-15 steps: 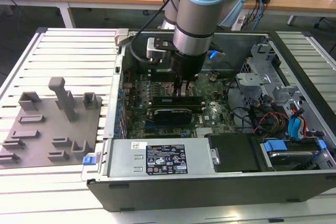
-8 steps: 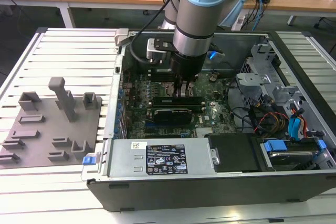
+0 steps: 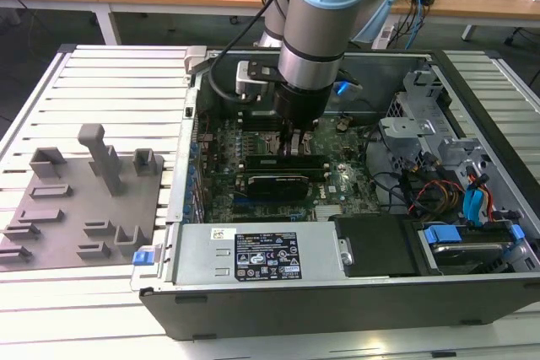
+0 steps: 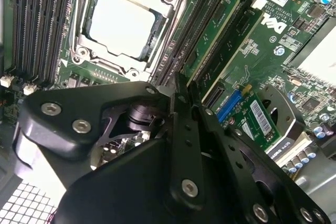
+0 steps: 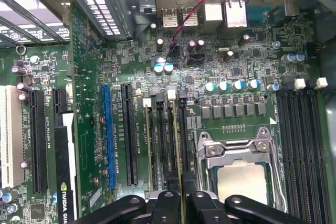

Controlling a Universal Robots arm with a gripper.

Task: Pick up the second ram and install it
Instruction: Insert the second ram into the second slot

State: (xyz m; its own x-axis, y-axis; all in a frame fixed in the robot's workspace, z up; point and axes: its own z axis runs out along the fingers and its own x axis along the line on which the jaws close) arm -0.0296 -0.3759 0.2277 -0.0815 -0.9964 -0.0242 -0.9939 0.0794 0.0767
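My gripper [image 3: 295,149] is down inside the open computer case [image 3: 253,288], over the memory slots of the motherboard [image 5: 236,72]. In the first wrist view the second ram [image 5: 177,150], a thin green stick seen edge-on, stands in a slot and runs in between the black fingers [image 5: 165,205]. The gripper [image 5: 181,203] is shut on it. In the second wrist view the gripper [image 4: 181,90] is closed, with its fingertips at the slots. Another green ram stick [image 5: 147,145] stands two slots over and shows its face in the second wrist view [image 4: 215,35].
The silver processor [image 5: 242,179] sits in its socket beside the slots. A black graphics card [image 3: 274,183] lies close to the gripper. A gray fixture [image 3: 80,200] with upright blocks rests on the slatted table at the exterior view's left. Cables and a drive bay [image 3: 456,200] crowd the case's right.
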